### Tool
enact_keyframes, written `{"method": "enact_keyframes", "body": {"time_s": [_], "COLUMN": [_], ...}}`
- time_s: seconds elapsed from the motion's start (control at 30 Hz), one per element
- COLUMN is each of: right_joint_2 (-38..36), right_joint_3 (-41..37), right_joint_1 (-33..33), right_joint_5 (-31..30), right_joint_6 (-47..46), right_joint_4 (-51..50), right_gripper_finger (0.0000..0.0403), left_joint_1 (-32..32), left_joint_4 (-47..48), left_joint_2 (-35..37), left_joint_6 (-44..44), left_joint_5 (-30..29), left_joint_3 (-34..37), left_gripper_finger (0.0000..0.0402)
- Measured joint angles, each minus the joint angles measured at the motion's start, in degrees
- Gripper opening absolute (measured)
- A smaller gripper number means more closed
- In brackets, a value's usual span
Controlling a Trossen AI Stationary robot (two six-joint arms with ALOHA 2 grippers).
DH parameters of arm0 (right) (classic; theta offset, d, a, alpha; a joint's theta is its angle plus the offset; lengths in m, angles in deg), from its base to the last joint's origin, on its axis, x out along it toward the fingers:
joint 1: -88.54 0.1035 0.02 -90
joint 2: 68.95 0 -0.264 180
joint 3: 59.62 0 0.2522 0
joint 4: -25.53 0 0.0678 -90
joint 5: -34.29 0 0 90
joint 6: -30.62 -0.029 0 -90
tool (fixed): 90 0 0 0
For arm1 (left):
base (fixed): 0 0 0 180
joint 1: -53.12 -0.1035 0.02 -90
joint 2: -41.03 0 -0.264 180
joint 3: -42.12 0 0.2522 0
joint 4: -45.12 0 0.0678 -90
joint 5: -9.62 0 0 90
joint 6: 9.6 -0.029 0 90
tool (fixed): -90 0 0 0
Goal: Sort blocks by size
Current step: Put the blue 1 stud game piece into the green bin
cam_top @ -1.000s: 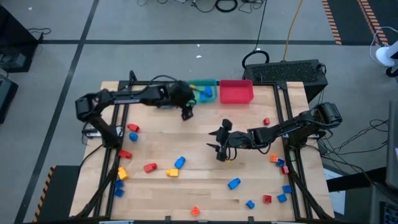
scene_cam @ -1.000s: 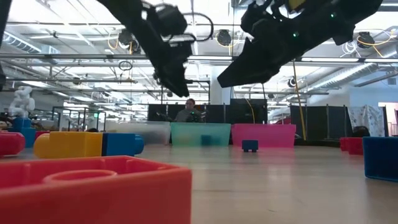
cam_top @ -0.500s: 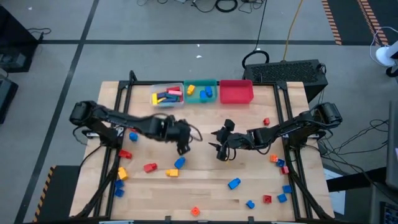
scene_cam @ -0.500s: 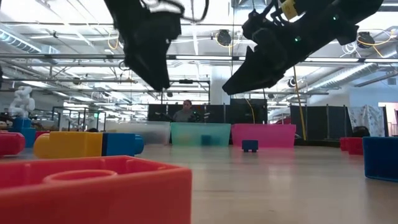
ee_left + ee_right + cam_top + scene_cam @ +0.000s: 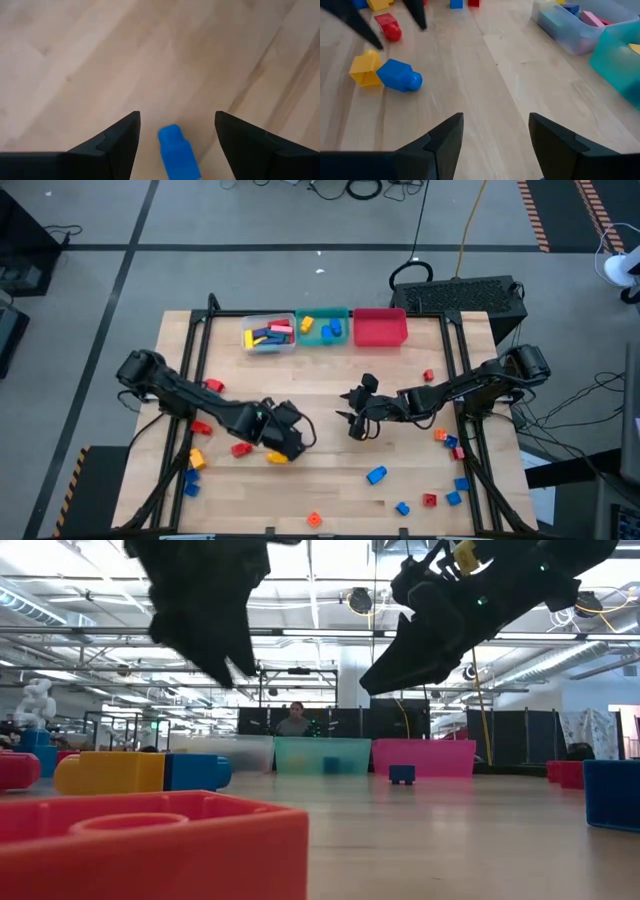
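Observation:
A blue block (image 5: 176,150) lies on the wooden table below my left gripper (image 5: 176,117). The gripper is open, with one finger on either side of the block and above it, touching nothing. In the high view the left gripper (image 5: 287,437) hides this block; a yellow block (image 5: 277,457) lies just beside it. The right wrist view shows the blue block (image 5: 399,76) lying against the yellow block (image 5: 366,67). My right gripper (image 5: 353,421) hovers open over the table's middle with nothing between its fingers (image 5: 447,135).
At the far edge stand a clear bin (image 5: 268,333) holding several blocks, a teal bin (image 5: 324,326) with a few, and a red bin (image 5: 380,326). Loose blocks lie scattered: a red one (image 5: 241,448), a blue one (image 5: 376,474), an orange one (image 5: 314,519), and several near the right edge (image 5: 450,442).
My left gripper has swung from the bins at the far edge toward the near edge and a little down, rolling its wrist, and now stands over the blue block. It has stayed open. My right gripper has kept its place.

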Motion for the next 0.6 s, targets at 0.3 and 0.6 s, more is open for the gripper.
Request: {"method": "enact_keyframes", "body": {"time_s": [0.3,0.6], "right_joint_2": [0.0,0.0], "right_joint_3": [0.0,0.0], "right_joint_1": [0.3,1.0], "right_joint_5": [0.0,0.0], "right_joint_6": [0.0,0.0], "right_joint_4": [-1.1,-1.4], "right_gripper_finger": [0.0210,0.0210], "left_joint_1": [4.0,4.2], "left_joint_4": [-1.0,-0.6], "left_joint_2": [-6.4,-10.3], "left_joint_6": [11.3,12.8], "left_joint_5": [3.2,3.5], "left_joint_3": [0.0,-0.2], "left_gripper_finger": [0.0258,0.0258]}}
